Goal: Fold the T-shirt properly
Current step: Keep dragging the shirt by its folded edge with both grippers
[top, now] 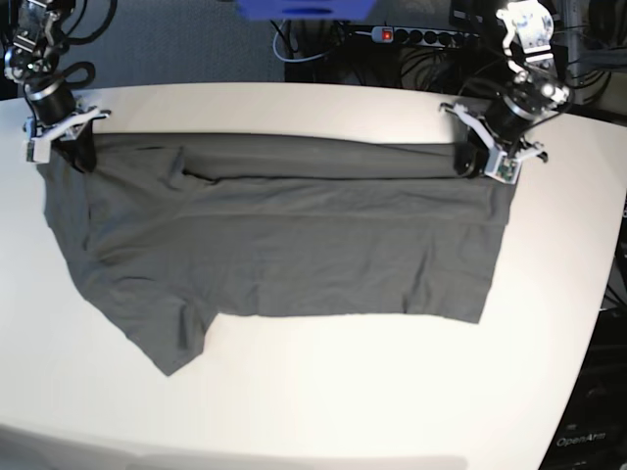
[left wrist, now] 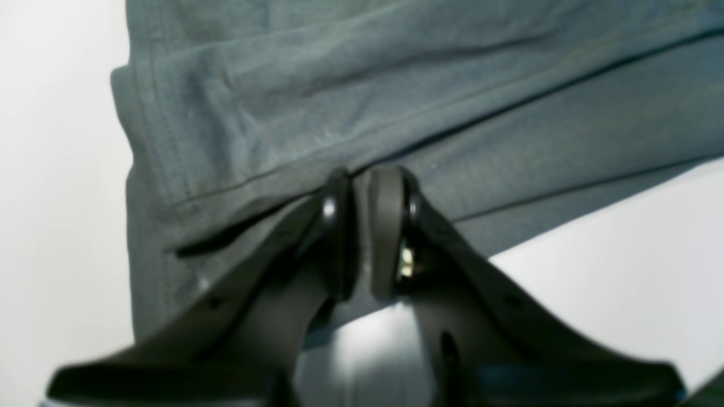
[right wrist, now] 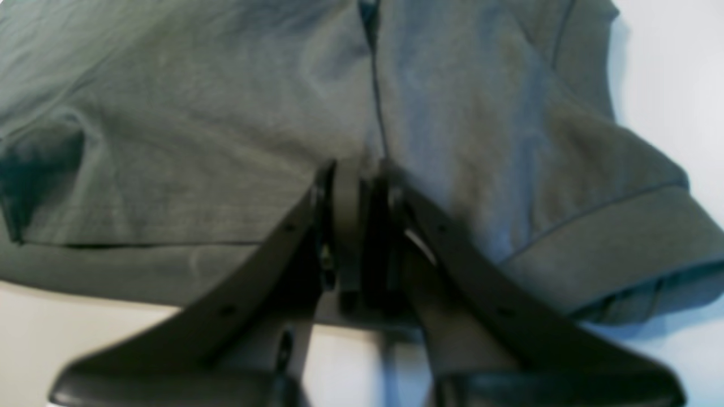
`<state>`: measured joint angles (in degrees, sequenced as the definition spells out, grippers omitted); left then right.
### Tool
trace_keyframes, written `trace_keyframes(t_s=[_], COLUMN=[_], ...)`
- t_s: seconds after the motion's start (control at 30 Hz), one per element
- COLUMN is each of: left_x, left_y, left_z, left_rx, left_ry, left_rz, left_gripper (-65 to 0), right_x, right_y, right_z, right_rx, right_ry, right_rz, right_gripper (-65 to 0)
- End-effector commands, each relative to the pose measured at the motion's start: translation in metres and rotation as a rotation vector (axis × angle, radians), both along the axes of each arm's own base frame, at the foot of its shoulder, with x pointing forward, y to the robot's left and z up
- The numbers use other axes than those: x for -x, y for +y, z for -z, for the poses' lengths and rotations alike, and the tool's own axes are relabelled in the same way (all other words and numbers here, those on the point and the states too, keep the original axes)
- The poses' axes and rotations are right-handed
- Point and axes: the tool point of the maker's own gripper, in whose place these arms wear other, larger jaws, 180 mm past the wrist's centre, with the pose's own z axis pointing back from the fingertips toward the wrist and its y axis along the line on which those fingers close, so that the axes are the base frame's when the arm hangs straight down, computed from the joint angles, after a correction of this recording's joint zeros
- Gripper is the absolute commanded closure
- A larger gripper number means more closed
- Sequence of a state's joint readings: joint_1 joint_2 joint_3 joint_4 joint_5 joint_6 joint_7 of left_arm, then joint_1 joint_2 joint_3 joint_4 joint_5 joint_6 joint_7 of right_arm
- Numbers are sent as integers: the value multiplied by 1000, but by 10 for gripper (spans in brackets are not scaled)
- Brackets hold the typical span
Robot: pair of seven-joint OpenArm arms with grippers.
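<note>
The dark grey T-shirt lies spread across the white table, its far edge doubled over into a long fold along the back. One sleeve points toward the front left. My left gripper is at the shirt's far right corner; in the left wrist view it is pinched shut on a hemmed edge of the T-shirt. My right gripper is at the far left corner; in the right wrist view it is shut on the T-shirt beside a sleeve cuff.
A power strip with cables and a blue object sit behind the table's far edge. The table's rounded right edge runs close to the left arm. Bare white tabletop lies in front of the shirt.
</note>
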<state>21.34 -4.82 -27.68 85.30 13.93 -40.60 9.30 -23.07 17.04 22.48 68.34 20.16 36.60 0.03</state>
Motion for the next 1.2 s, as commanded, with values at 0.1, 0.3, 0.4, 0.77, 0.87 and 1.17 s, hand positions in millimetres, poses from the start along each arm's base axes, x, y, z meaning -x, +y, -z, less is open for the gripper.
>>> trace_keyframes(t_s=[0.1,0.3,0.4,0.77,0.87,1.17], left_x=[92,108,114,125,126,120], left_y=[26,18,15,-4,-4,-15], left_z=[57,62,64,69,66,48], left_rx=[-233,-212,-205,-154,-157,-161], left_ry=[425,455,468,481,477,423], left_rz=[29,27,25,13,12,6], left_gripper=[-71,-71,-71,-71,-71,-71], right_x=[69,86,94,108,112,114], right_y=[1,12,17,28,28,28], right_z=[49,54,54,54,54,54], right_rx=[49,15,0,-28,-28,-28], right_ry=[330,348,339,313,315,316], right_rz=[-33,-26,-36,-22,-20,-19], right_gripper=[-52,-49,-35,-35,-35,-35])
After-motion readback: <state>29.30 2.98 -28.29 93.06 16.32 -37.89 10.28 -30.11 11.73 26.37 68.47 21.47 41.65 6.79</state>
